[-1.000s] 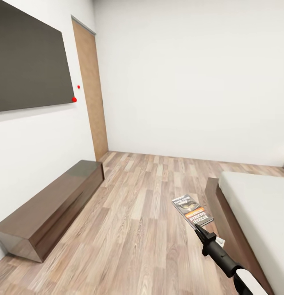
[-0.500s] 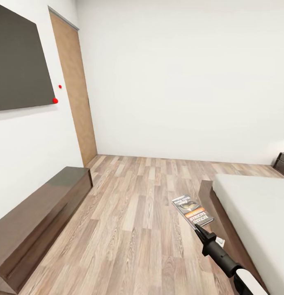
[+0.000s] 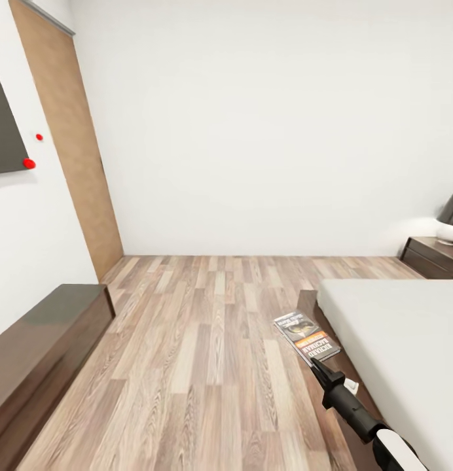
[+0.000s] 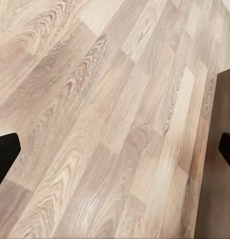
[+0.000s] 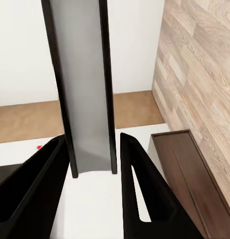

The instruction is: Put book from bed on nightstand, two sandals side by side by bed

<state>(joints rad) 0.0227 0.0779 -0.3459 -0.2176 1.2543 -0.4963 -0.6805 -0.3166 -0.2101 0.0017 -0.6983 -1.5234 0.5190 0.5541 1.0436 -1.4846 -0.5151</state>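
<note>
right gripper (image 3: 316, 364) carries the thin flat book (image 3: 306, 335) over the wood-plank floor (image 3: 207, 353)

its black jaws are closed on the book's edge, just beside the bed (image 3: 397, 340); the left gripper (image 4: 115, 149) is spread wide, holding nothing.

Even bright light over whole room, no clear source. White wall (image 3: 266, 124) flat, washed, no glare. Soft sheen on floor (image 3: 207, 353) planks and on low bench (image 3: 43, 340) top. Shadows faint, none under my arm. Straight lines lean outward near edges from head. My wrist views sharp, plank grain crisp.
</note>
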